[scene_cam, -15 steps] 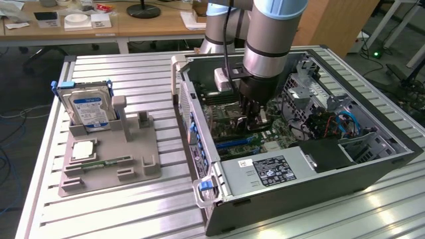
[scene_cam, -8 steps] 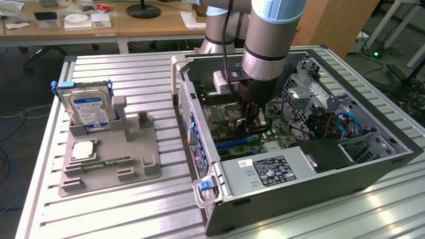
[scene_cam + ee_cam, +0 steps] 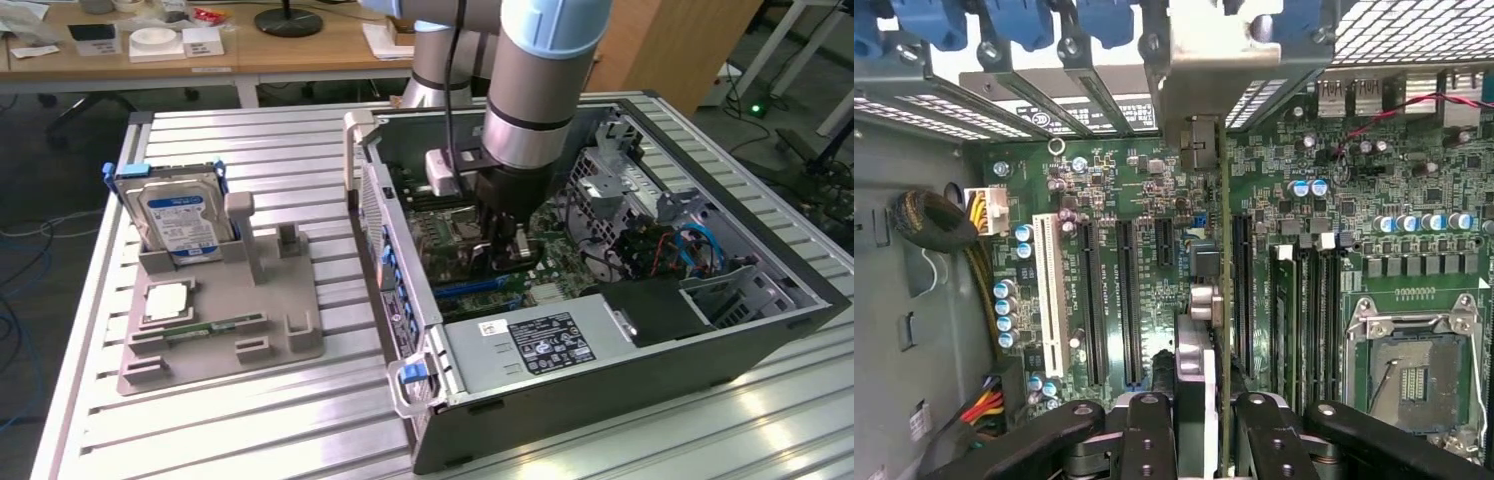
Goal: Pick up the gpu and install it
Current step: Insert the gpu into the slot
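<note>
Presently gpu (image 3: 1220, 300) held edge-on between jaws, upright over motherboard (image 3: 1154, 190) inside open computer case (image 3: 747, 330), bracket end up against rear slot openings. Gripper (image 3: 1199, 425) partly closed, clamping card's near edge. In exterior view arm (image 3: 534, 110) reaches down into case. Hard drive (image 3: 180, 220) stands in grey holder (image 3: 267, 335) on table (image 3: 240, 430), well apart at exterior view's left.

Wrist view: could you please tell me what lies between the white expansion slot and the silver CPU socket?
In that view: black card slots, the thin dark gpu card held edge-on in the fingers, then black memory slots.
</note>
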### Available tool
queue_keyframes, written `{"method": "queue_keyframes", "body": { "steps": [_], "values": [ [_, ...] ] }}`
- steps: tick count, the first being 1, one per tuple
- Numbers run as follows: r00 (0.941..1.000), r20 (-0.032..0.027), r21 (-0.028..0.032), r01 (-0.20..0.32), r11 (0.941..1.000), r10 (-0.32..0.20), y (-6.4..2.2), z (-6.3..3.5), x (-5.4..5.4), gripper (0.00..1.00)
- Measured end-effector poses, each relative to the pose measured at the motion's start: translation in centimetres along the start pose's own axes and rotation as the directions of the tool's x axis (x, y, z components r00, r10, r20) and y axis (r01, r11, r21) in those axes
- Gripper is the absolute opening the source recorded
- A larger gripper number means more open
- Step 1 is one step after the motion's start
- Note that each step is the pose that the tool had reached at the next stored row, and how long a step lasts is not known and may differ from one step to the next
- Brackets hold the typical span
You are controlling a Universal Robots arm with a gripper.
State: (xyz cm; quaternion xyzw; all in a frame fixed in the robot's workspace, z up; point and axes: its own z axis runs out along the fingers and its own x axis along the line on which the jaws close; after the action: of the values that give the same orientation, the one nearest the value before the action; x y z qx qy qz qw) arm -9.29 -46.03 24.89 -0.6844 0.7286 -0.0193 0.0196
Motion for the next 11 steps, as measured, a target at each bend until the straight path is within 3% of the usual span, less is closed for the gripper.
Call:
{"method": "queue_keyframes", "body": {
  "steps": [11],
  "values": [
    [1.0,-0.0003,-0.0001,0.0,1.0,0.0,0.57,0.85,0.04,0.28]
  ]
}}
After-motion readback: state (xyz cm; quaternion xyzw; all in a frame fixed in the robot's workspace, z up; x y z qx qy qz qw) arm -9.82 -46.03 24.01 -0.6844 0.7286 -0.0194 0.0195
